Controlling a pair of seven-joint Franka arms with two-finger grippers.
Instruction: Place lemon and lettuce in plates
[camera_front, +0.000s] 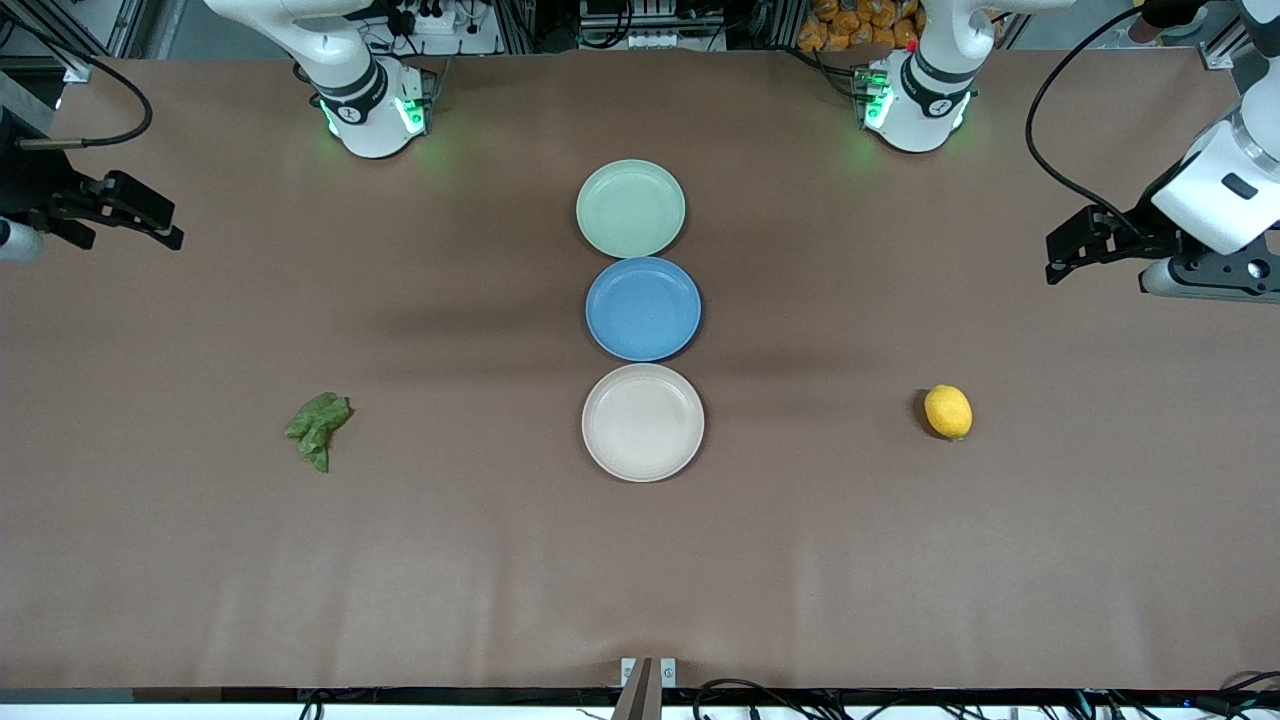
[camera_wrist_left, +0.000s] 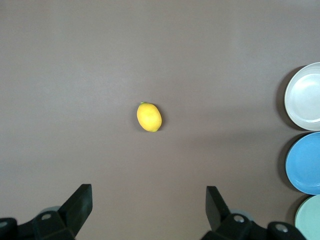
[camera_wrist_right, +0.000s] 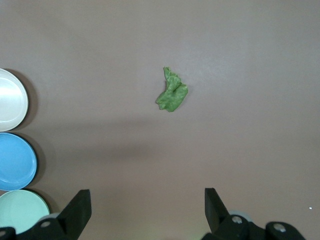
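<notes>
The yellow lemon (camera_front: 948, 411) lies on the table toward the left arm's end, also in the left wrist view (camera_wrist_left: 149, 117). The green lettuce (camera_front: 318, 428) lies toward the right arm's end, also in the right wrist view (camera_wrist_right: 172, 91). The mint plate (camera_front: 630, 208) and the beige plate (camera_front: 643, 422) sit empty mid-table, the beige one nearer the front camera. My left gripper (camera_front: 1062, 255) is up over the table's end by the lemon, open and empty (camera_wrist_left: 149, 197). My right gripper (camera_front: 165, 225) is up over the other end, open and empty (camera_wrist_right: 148, 200).
A blue plate (camera_front: 643, 308) sits empty between the mint and beige plates, touching both in a row. The brown table cover runs wide around the lemon and the lettuce. Both arm bases stand at the table edge farthest from the front camera.
</notes>
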